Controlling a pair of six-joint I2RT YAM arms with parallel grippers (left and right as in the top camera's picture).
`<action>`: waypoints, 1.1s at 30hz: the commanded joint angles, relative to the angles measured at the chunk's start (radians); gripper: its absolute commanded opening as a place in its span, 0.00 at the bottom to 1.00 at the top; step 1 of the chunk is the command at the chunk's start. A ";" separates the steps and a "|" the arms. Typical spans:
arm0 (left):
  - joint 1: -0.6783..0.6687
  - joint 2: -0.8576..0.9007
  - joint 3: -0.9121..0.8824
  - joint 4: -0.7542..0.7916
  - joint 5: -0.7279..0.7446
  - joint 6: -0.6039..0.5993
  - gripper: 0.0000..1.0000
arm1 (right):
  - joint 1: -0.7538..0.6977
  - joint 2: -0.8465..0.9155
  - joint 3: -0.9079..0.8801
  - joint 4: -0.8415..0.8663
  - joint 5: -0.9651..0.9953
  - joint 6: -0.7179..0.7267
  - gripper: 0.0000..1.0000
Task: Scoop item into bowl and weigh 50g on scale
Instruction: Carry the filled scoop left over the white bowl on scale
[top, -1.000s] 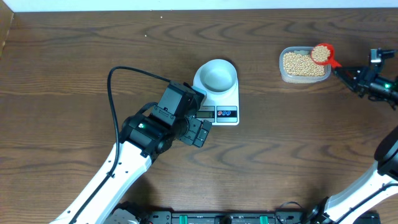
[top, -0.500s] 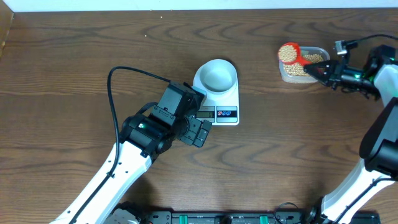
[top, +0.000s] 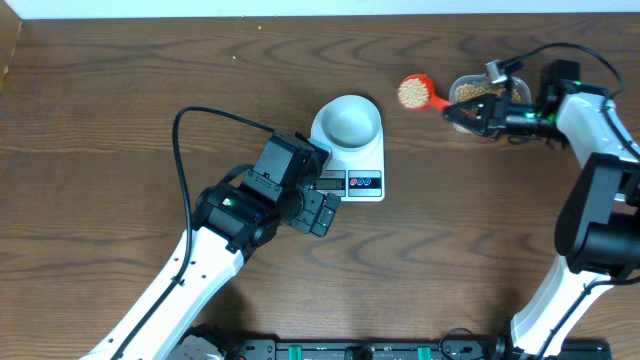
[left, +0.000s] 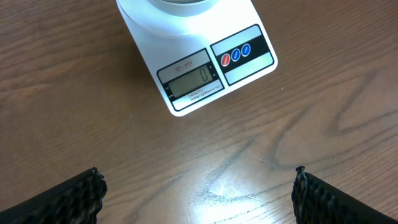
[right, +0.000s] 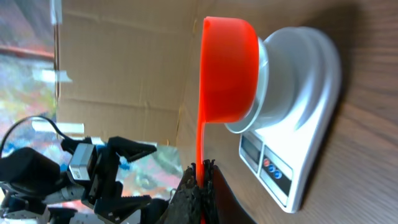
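The white scale lies in the middle of the brown desk. The small white bowl sits on the far part of the scale, and its pale blue inside shows. The grey screen and the red and blue buttons are on the near part of the scale. In the left wrist view the screen shows a zero.

The right end effector is at the far right of the desk. It is clenched tight on the thin handle of a red scoop. The scoop is full of little tan beans. It is held over the bare desk, between the bowl and a clear tub. The scoop is to the right of the bowl and not over it. The tub is on the right, just past the end effector, and more beans lie in it. The right arm hides part of the tub. In the right wrist view the scoop shows from the side, with the bowl and the scale behind it. The beans cannot be seen there.

The left end effector is on the near left side of the scale, close to the corner by the screen. Its two black fingers are spread wide, released, with nothing in them. In the left wrist view only bare desk lies between them, and the scale is a bit farther on. A black cable loops up from the left arm.
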 joint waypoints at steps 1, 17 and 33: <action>0.003 -0.003 0.006 -0.002 -0.006 -0.001 0.98 | 0.047 0.010 -0.003 0.003 -0.051 -0.010 0.01; 0.003 -0.003 0.006 -0.002 -0.006 -0.001 0.98 | 0.187 0.010 -0.001 0.169 0.078 0.170 0.01; 0.003 -0.003 0.006 -0.002 -0.006 -0.001 0.98 | 0.280 0.008 0.051 0.168 0.310 0.170 0.01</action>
